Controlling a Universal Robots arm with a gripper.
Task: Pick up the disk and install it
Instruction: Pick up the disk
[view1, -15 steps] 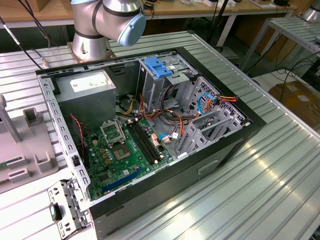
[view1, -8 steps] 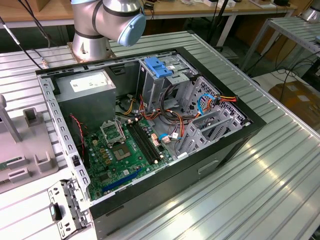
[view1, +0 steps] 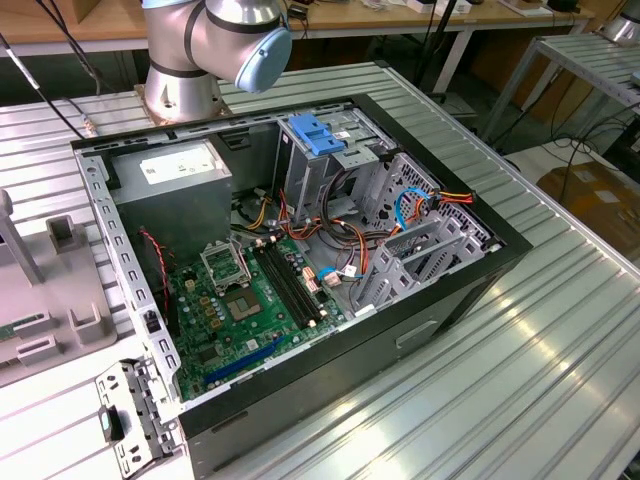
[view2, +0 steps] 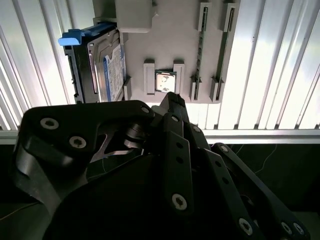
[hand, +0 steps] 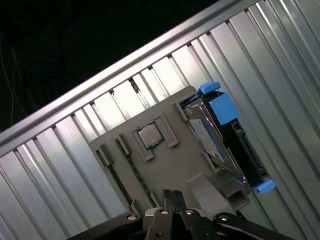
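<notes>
The surface (view1: 520, 380) is ribbed aluminium, its long bright grooves running edge to edge. Beyond it stand pale wooden benches (view1: 400, 20) with dark cables hanging off them. An open black case (view1: 440, 300) lies on the surface, showing a green board (view1: 235, 310), bare grey metal bays and a blue plastic bracket (view1: 315, 135). The arm (view1: 215, 40), silver with a light-blue cap, rises behind the case.

At the exterior view's left sits a flat matte-grey tray (view1: 60, 300) with moulded slots. In both wrist views the disk (hand: 225, 140) stands on edge in a slot at one side of this tray. It is a dark slab with a metal face, and its light-blue carrier shows at both ends. A square chip (hand: 148, 136) sits framed in the tray's middle, with thin memory sticks (view2: 200, 50) in narrow slots beyond.

The black end effector (hand: 172, 196) hangs over the tray, its fingertips drawn together on nothing, clear of the disk.
</notes>
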